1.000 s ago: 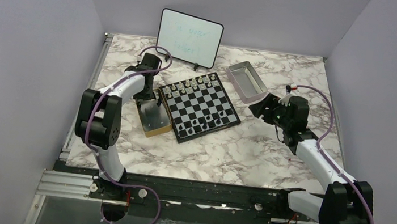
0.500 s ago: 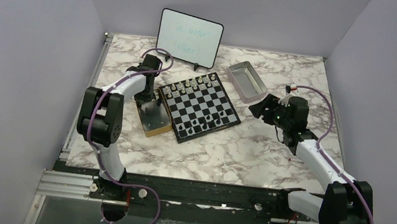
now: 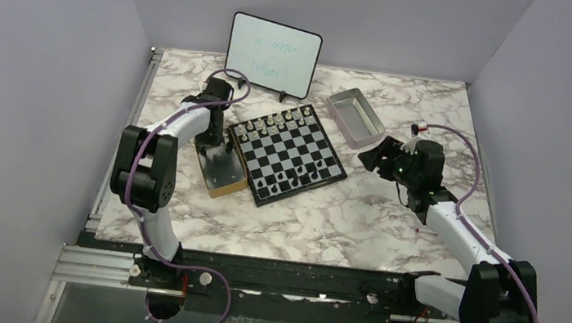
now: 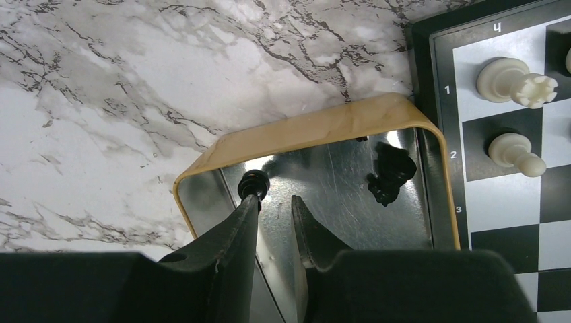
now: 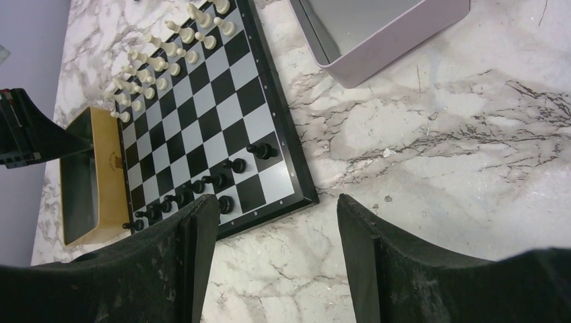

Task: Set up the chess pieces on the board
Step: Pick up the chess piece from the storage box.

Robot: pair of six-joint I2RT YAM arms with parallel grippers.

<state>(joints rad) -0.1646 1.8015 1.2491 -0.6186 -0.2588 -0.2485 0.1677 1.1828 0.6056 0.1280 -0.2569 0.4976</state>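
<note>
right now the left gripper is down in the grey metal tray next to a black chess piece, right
Not the grey metal tray: the left gripper is down in the tan metal box, next to a black chess piece. The left wrist view shows it.

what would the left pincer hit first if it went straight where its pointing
Probably the black chess piece at one fingertip of the left pincer; otherwise the metal floor of the tan box near its curved wall. Depth is unclear.
</note>
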